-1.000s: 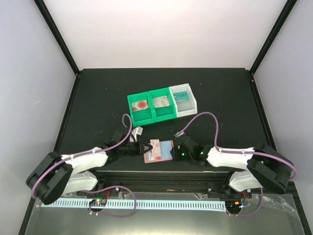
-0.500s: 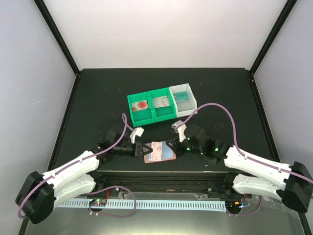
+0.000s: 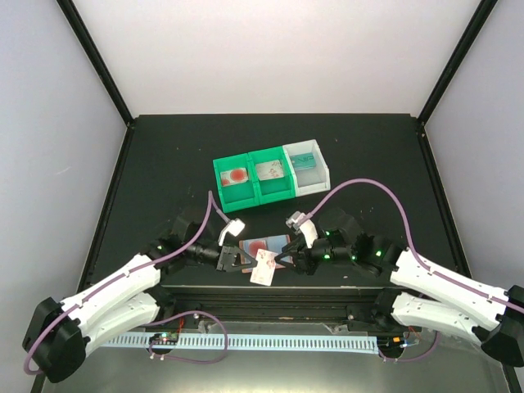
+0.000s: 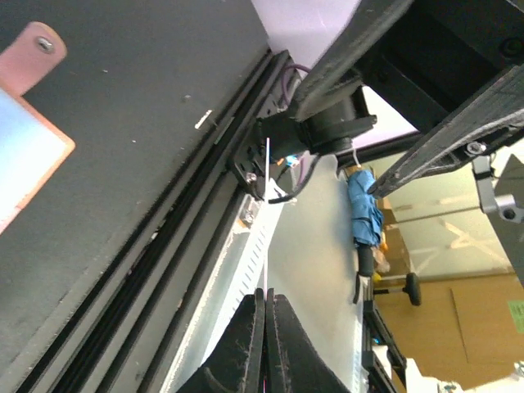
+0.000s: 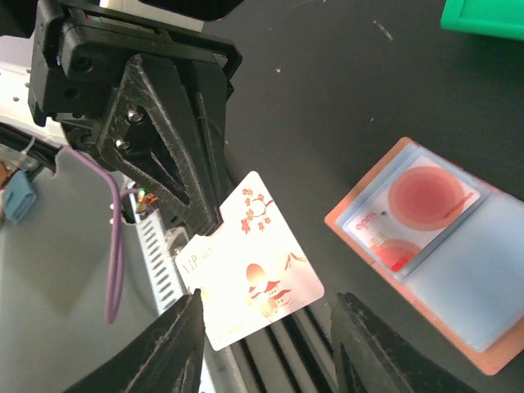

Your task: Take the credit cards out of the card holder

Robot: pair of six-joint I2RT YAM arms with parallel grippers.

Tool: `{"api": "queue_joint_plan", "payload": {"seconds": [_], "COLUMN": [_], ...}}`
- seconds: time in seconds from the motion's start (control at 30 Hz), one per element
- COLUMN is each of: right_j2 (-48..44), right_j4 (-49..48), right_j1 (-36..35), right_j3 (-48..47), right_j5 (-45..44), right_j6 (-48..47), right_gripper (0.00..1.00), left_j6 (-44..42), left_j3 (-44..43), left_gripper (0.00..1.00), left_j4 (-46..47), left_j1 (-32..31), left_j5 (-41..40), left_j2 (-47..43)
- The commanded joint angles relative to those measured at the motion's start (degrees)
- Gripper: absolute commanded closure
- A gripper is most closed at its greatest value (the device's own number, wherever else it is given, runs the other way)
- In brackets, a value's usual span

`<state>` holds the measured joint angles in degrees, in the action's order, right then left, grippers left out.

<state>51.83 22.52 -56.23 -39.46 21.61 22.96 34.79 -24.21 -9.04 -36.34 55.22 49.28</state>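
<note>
The pale-walled room closes in the black counter on three sides, with black posts running up at the corners. Toward 12 o'clock on the counter sit two green trays and a white tray in a row, each with a card lying in it.

Near the 6 o'clock edge the card holder lies open and flat, pale blue pockets up. From above, its long axis runs roughly 9 to 3 o'clock. A white card with a red disc still sits in one pocket.

The left end effector is pinched tight on a white card with red blossoms, held clear of the holder at its 6 o'clock side and tilted, its long axis about 1 to 7 o'clock.

The right end effector hangs wide apart, holding nothing, at the holder's 4 o'clock corner.
</note>
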Motion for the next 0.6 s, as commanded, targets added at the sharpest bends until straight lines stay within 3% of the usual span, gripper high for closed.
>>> {"api": "queue_joint_plan", "payload": {"seconds": [0.0, 0.27, 0.57], "right_j2": [0.0, 3.6, 2.3], "right_j4": [0.8, -1.4, -5.6], "right_j1": [0.0, 1.6, 2.7], "right_j3": [-1.2, -1.5, 1.0], "right_j5": [3.5, 9.7, 13.3], "right_j6": [-0.4, -0.1, 0.9], "right_gripper": [0.56, 0.57, 0.89], "left_j6": [-1.6, 0.9, 0.2], "left_j3": [-0.7, 1.4, 1.1], "left_gripper": [0.98, 0.98, 0.98], "left_j4": [0.1, 5.8, 5.3], "left_j1": [0.0, -0.2, -0.2], "left_j5": [5.2, 9.8, 9.2], "left_j2": [-1.3, -2.3, -2.2]}}
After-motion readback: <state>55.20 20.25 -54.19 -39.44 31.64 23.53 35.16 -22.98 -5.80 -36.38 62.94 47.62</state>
